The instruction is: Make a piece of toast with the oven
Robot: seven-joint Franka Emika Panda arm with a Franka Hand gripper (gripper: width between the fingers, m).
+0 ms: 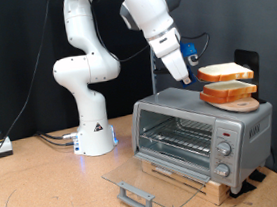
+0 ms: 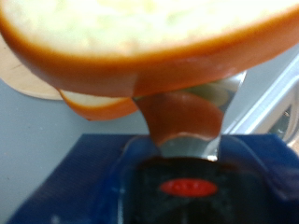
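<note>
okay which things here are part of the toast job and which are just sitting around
Part of the job:
- piece of toast, on a spatula held in the gripper above the oven
- oven, door open

Lying about:
- two more slices on the round wooden board atop the oven
- wooden slatted base

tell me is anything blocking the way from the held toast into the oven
Nothing visible does. The gripper holds a spatula with the piece of toast on it above the oven; the glass door is dropped fully open and the wire rack looks bare. Two more slices sit on the round board on top, off the route.
</note>
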